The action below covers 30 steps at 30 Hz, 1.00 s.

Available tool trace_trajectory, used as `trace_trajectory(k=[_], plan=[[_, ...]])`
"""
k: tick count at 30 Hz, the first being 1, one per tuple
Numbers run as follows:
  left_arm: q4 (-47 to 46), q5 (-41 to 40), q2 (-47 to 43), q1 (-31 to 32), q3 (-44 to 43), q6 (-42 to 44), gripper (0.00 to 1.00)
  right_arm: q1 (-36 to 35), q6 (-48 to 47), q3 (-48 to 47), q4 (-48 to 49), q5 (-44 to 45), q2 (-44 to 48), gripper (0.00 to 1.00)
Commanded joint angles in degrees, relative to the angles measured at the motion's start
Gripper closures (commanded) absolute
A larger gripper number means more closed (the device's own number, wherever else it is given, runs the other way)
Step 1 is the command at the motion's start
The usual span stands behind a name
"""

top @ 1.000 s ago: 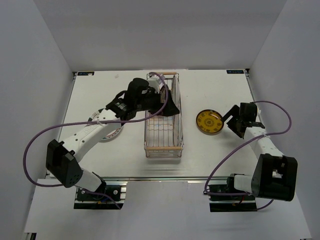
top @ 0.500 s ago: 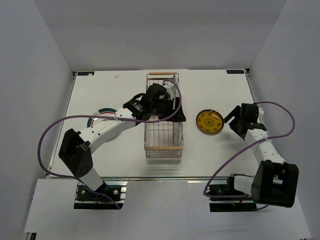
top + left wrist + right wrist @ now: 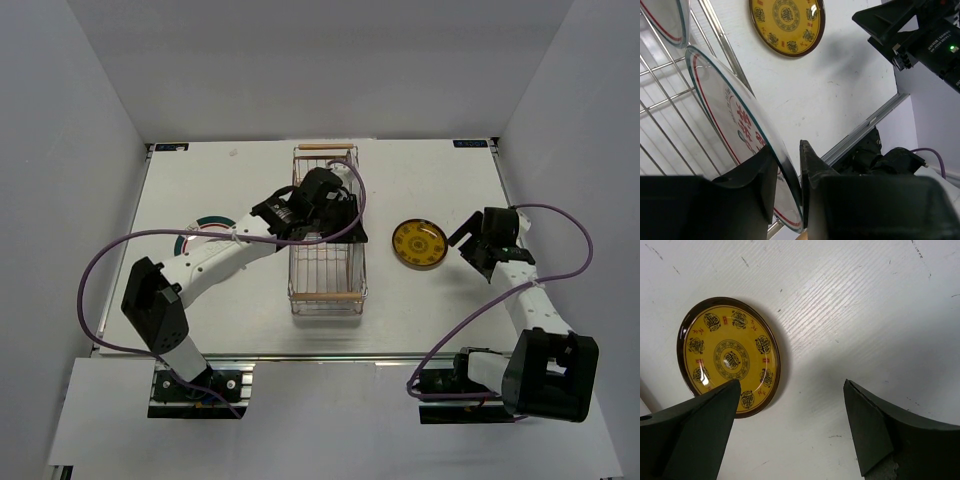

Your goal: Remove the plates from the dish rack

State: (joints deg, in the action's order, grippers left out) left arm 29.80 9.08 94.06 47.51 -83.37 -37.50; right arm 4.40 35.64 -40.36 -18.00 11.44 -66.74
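The dish rack (image 3: 327, 297) is a chrome wire basket standing mid-table with a wooden bar at each end. Over its right side my left gripper (image 3: 345, 225) reaches down. In the left wrist view that gripper (image 3: 787, 150) is shut on the rim of an upright white plate with red pattern and teal edge (image 3: 725, 115). A second upright plate (image 3: 665, 17) stands behind it among the rack wires (image 3: 670, 100). A yellow plate with dark pattern (image 3: 419, 243) (image 3: 727, 357) lies flat on the table. My right gripper (image 3: 470, 240) (image 3: 790, 390) hovers open just right of it, holding nothing.
A teal-rimmed plate (image 3: 205, 228) lies on the table left of the rack, partly hidden under my left arm. Purple cables loop beside both arms. The right arm's dark body (image 3: 920, 35) shows beyond the yellow plate (image 3: 786, 25).
My left arm swung further over the rack's right side and its jaws closed from wide open onto the upright plate's rim. The right gripper barely moved.
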Motion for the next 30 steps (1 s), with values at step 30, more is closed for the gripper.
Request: trace_trajectory(k=[30], plan=[[10.2, -9.7, -6.8, 0.3, -13.7, 3.8, 0.91, 0.2, 0.4, -0.6, -1.0, -0.7, -0.8, 0.11]])
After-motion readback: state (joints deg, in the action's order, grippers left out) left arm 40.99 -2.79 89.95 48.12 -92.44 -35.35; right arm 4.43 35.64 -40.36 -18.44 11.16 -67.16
